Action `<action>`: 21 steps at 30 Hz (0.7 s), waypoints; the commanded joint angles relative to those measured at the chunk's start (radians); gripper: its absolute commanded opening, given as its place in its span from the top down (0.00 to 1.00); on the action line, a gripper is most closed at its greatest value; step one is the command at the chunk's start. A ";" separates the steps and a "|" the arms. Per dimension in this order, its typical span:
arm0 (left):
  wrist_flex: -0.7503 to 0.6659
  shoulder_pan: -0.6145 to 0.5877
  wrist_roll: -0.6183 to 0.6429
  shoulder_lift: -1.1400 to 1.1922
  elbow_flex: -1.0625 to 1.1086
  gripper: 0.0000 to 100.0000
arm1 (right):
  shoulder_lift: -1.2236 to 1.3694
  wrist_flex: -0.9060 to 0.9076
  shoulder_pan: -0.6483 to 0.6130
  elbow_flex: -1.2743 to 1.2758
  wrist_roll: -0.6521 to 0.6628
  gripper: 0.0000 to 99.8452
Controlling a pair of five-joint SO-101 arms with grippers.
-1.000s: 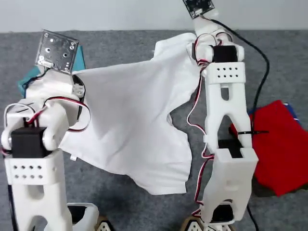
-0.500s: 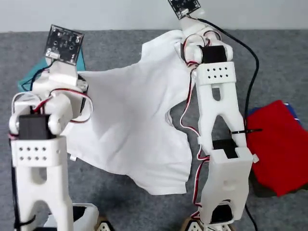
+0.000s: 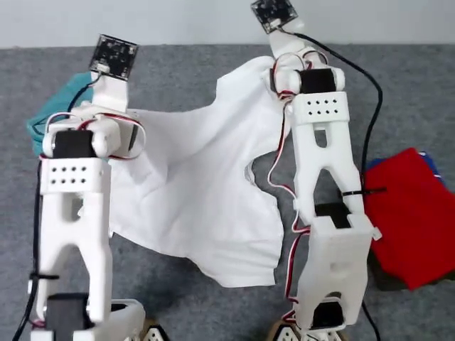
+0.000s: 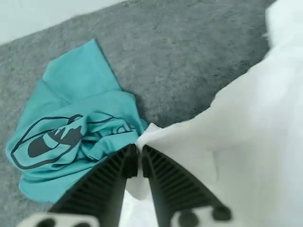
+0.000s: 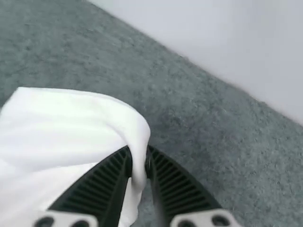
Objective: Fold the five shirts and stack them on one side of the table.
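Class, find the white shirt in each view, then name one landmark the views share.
High view: white shirt spread mid-table between the two arms.
Left wrist view: its edge pinched by the left pincer, beside the teal shirt.
Right wrist view: a fold pinched by the right pincer.
Shared landmark: the grey table cover.

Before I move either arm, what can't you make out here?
High view: teal shirt partly behind the left arm; folded or not, unclear.
High view: red shirt cut by the frame edge; the blue cloth under it is mostly hidden.
Wrist views: how much white shirt the left gripper and right gripper pinch, hidden by their own fingers.
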 commanded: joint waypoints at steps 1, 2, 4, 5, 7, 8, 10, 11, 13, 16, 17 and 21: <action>-0.046 -0.061 0.011 0.034 -0.004 0.99 | 0.025 -0.084 0.041 -0.049 -0.021 0.99; -0.055 -0.077 0.012 0.046 -0.004 0.99 | 0.036 -0.099 0.044 -0.049 -0.048 0.99; -0.060 -0.091 0.012 0.068 -0.004 0.99 | 0.054 -0.133 0.045 -0.049 -0.098 0.99; -0.061 -0.091 0.012 0.078 -0.004 0.99 | 0.062 -0.150 0.042 -0.049 -0.114 0.98; -0.061 -0.089 0.012 0.091 -0.004 0.99 | 0.087 -0.177 0.033 -0.049 -0.126 0.97; -0.061 -0.087 0.012 0.094 -0.004 0.99 | 0.094 -0.179 0.025 -0.049 -0.126 0.94; -0.061 -0.086 0.012 0.095 -0.004 0.99 | 0.104 -0.162 0.016 -0.049 -0.127 0.88; -0.061 -0.086 0.012 0.095 -0.004 0.99 | 0.104 -0.142 0.013 -0.049 -0.137 0.86; -0.058 -0.086 0.012 0.095 -0.004 0.99 | 0.091 -0.101 0.015 -0.072 -0.169 0.86; -0.057 -0.086 0.012 0.095 -0.004 0.99 | 0.051 0.007 0.027 -0.158 -0.176 0.86; -0.057 -0.086 0.012 0.095 -0.004 0.99 | 0.035 0.056 0.031 -0.195 -0.176 0.86; -0.057 -0.086 0.012 0.097 0.012 0.99 | -0.030 0.387 0.025 -0.302 -0.176 0.86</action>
